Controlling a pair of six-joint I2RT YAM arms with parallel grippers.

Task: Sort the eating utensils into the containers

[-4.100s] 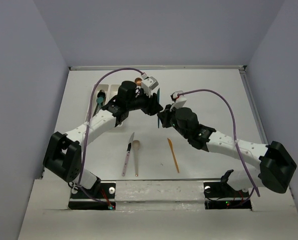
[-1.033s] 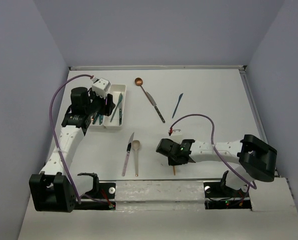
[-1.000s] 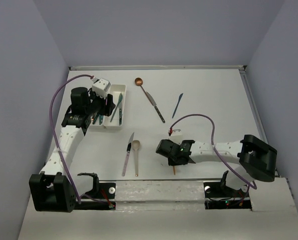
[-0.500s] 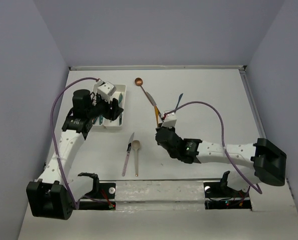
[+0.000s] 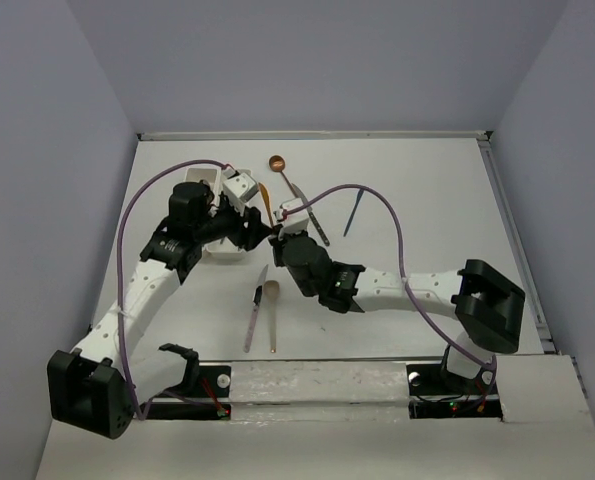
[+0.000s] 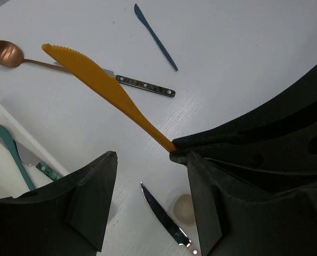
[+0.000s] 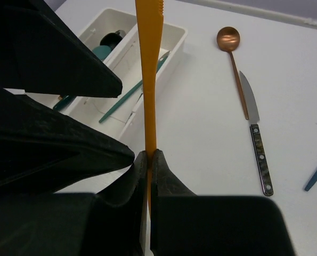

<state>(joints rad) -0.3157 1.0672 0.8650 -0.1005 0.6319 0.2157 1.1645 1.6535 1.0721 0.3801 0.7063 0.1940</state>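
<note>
My right gripper (image 5: 274,236) is shut on the handle of an orange knife (image 5: 265,200), held above the table with its blade pointing away; the right wrist view shows the gripper (image 7: 148,157) and the knife (image 7: 146,69). My left gripper (image 5: 249,228) is open and empty, right beside it; in the left wrist view (image 6: 150,208) the orange knife (image 6: 94,80) crosses just ahead of its fingers. The two white trays (image 5: 222,257) lie under the left arm, mostly hidden; the nearer tray (image 7: 177,33) holds teal utensils (image 7: 131,93).
A copper spoon (image 5: 277,162), a dark-handled knife (image 5: 315,222) and a blue knife (image 5: 354,208) lie beyond the grippers. A silver knife (image 5: 254,310) and a beige spoon (image 5: 272,298) lie near the front. The right arm's cable loops overhead.
My right gripper has carried the orange knife left and farther away, toward the trays. My left gripper has swung right, off the trays, to meet it.
</note>
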